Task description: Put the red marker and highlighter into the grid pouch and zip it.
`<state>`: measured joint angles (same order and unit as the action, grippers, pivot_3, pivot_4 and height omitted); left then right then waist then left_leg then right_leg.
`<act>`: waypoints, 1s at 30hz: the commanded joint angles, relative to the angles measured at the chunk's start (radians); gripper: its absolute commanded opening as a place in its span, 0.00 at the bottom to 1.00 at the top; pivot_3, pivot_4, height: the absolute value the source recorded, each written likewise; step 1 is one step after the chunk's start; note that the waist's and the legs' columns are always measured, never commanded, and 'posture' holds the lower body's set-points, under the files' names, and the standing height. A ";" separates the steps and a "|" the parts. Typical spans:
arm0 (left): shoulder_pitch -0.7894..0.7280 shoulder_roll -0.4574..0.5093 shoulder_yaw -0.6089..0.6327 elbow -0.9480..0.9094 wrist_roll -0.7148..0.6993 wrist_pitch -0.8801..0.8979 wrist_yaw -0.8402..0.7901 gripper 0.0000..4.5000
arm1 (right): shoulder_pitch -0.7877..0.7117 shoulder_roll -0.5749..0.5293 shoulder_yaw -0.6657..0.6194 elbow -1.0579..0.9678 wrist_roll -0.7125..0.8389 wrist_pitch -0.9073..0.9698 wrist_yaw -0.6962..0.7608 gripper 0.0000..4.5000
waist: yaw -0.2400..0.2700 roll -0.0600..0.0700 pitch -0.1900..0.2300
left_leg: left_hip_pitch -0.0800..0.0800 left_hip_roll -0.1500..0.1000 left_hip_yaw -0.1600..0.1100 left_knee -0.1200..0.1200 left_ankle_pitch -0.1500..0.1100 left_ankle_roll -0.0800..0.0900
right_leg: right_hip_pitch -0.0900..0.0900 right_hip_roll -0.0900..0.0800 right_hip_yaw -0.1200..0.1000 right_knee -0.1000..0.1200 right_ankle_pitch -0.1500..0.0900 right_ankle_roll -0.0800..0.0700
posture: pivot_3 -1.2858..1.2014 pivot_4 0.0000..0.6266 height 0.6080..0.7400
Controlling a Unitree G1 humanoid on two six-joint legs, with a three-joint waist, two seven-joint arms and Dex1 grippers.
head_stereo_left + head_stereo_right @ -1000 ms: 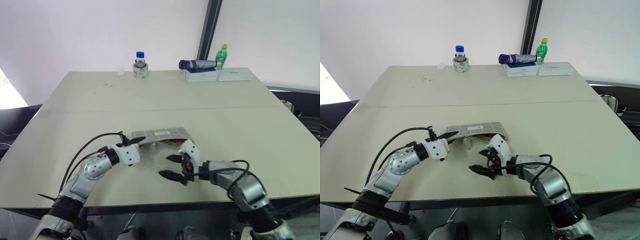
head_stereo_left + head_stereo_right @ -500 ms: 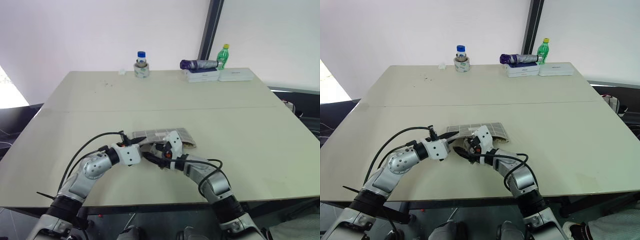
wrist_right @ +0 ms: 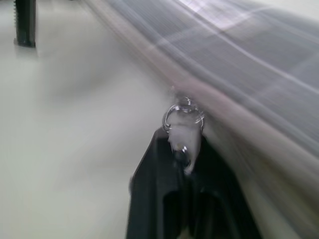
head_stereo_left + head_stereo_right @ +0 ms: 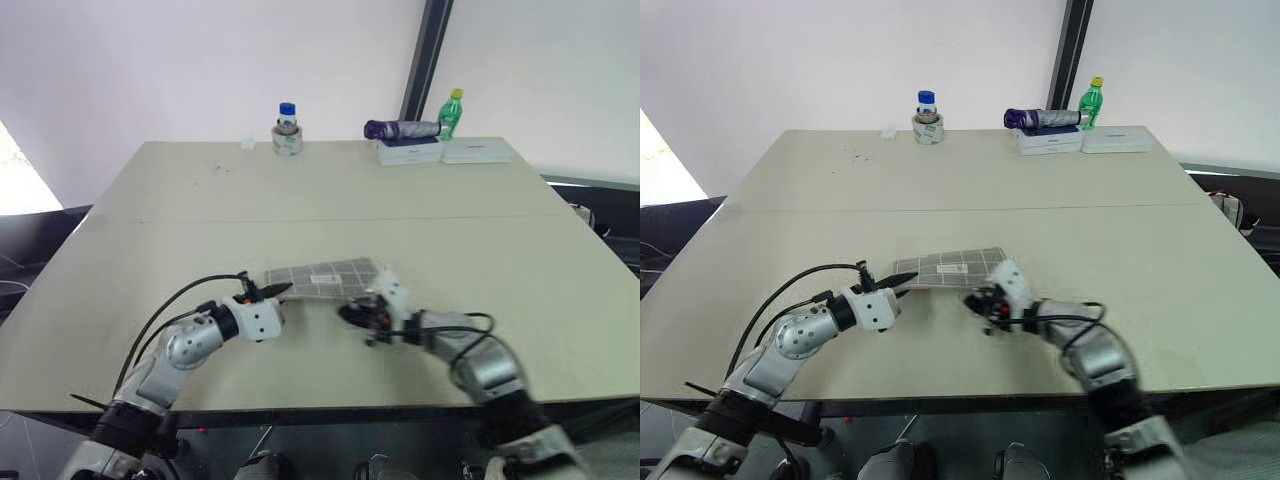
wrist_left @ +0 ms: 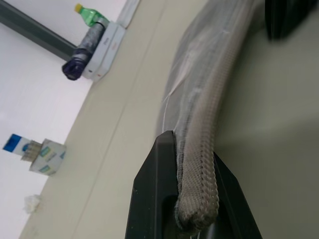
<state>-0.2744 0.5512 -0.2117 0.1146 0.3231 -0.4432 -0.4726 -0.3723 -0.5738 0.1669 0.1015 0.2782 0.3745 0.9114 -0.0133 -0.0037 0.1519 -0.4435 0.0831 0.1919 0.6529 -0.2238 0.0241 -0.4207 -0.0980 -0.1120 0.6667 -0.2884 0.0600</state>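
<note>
Over on the left, the left gripper (image 4: 283,291) is clamped tight on the near left end of the grid pouch (image 4: 325,274), the wrist view showing that woven grey edge (image 5: 199,189) pinched between its two black fingers. The pouch is held tilted up off the beige table (image 4: 200,210), near the front edge and stretched between the two arms. At its right end the right gripper (image 4: 356,316) is closed down on the zip pull (image 3: 183,132), a small white tab on a metal ring pinched at the pouch's edge.
</note>
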 commanded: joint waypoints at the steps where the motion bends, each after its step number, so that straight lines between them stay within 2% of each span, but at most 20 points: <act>1: 0.011 0.018 0.036 -0.019 -0.003 0.002 0.025 0.00 | -0.011 -0.116 -0.082 0.060 -0.002 -0.021 0.085 0.01 | 0.000 0.000 0.000 | 0.001 0.000 0.000 0.000 0.000 0.000 | 0.000 0.000 0.000 0.000 0.000 0.000 | 0.52 0.24 1.00; 5: 0.013 0.007 0.032 -0.006 -0.087 0.019 -0.036 0.00 | -0.044 -0.163 -0.101 0.164 -0.038 -0.103 0.086 0.01 | -0.007 0.000 0.000 | 0.001 0.001 0.000 -0.002 0.001 -0.001 | -0.001 0.002 0.000 0.000 0.000 0.000 | 0.52 0.24 1.00; 8: 0.009 -0.002 0.034 0.003 -0.163 0.066 -0.095 0.23 | -0.068 -0.126 -0.108 0.137 0.015 -0.066 0.091 0.00 | -0.002 0.000 0.000 | 0.001 0.001 0.000 -0.002 0.002 -0.003 | -0.001 0.003 0.000 0.001 0.000 0.000 | 0.52 0.24 1.00; 11: 0.006 0.000 0.037 0.010 -0.183 0.071 -0.111 0.57 | -0.067 -0.103 -0.109 0.108 0.032 -0.062 0.110 0.23 | 0.001 0.000 0.000 | 0.001 0.001 0.000 -0.001 0.003 -0.004 | -0.001 0.002 0.000 0.001 0.000 0.000 | 0.52 0.24 1.00; 14: 0.007 0.010 0.053 0.016 -0.165 0.055 -0.090 0.90 | -0.053 -0.113 -0.106 0.095 0.006 -0.077 0.115 0.56 | 0.002 0.000 0.000 | 0.001 0.001 0.000 -0.001 0.002 -0.004 | 0.000 0.001 0.000 0.001 0.000 0.000 | 0.52 0.24 1.00; 15: 0.017 0.022 0.066 0.012 -0.172 0.052 -0.093 1.00 | -0.044 -0.132 -0.106 0.082 0.003 -0.073 0.131 0.70 | 0.002 0.000 0.000 | 0.001 0.001 0.000 -0.001 0.002 -0.003 | 0.000 0.001 0.000 0.001 0.000 0.000 | 0.52 0.24 1.00; 17: 0.045 0.048 0.094 0.014 -0.193 0.043 -0.104 1.00 | -0.030 -0.164 -0.113 0.058 0.008 -0.054 0.162 0.94 | 0.000 0.000 0.000 | 0.001 0.001 0.000 -0.001 0.002 -0.003 | 0.000 0.001 0.000 0.001 0.000 0.000 | 0.52 0.24 1.00; 18: 0.066 0.067 0.110 0.017 -0.209 0.031 -0.115 1.00 | -0.028 -0.183 -0.121 0.054 0.011 -0.046 0.179 0.99 | -0.001 0.000 0.000 | 0.001 0.001 0.000 -0.001 0.002 -0.003 | -0.001 0.001 0.000 0.001 0.000 0.000 | 0.52 0.24 1.00; 25: 0.224 0.141 0.257 -0.011 -0.354 0.028 -0.142 1.00 | -0.025 -0.338 -0.169 0.096 -0.015 -0.096 0.265 0.99 | -0.004 0.001 0.000 | 0.001 0.002 0.000 -0.002 0.001 -0.001 | -0.002 0.000 0.000 0.001 0.000 0.000 | 0.52 0.24 1.00; 27: 0.261 0.142 0.294 -0.029 -0.412 0.048 -0.158 1.00 | -0.041 -0.334 -0.196 0.108 0.010 -0.101 0.264 0.99 | -0.004 0.001 0.000 | 0.001 0.002 0.000 -0.002 0.001 -0.001 | -0.002 0.000 0.000 0.000 0.000 0.000 | 0.52 0.24 1.00; 30: 0.365 0.134 0.402 -0.113 -0.602 0.155 -0.197 1.00 | -0.046 -0.276 -0.288 0.128 0.098 -0.117 0.256 0.99 | -0.005 0.001 0.000 | 0.001 0.002 0.000 -0.002 0.001 -0.001 | -0.002 0.000 0.000 0.000 0.000 0.000 | 0.52 0.24 1.00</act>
<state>0.0610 0.6829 0.1062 0.0702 -0.1619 -0.3385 -0.6535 -0.4071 -0.8683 -0.0512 0.2258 0.3139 0.2820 1.1667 -0.0185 -0.0032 0.1523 -0.4423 0.0851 0.1917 0.6506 -0.2233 0.0228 -0.4223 -0.0977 -0.1121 0.6670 -0.2885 0.0598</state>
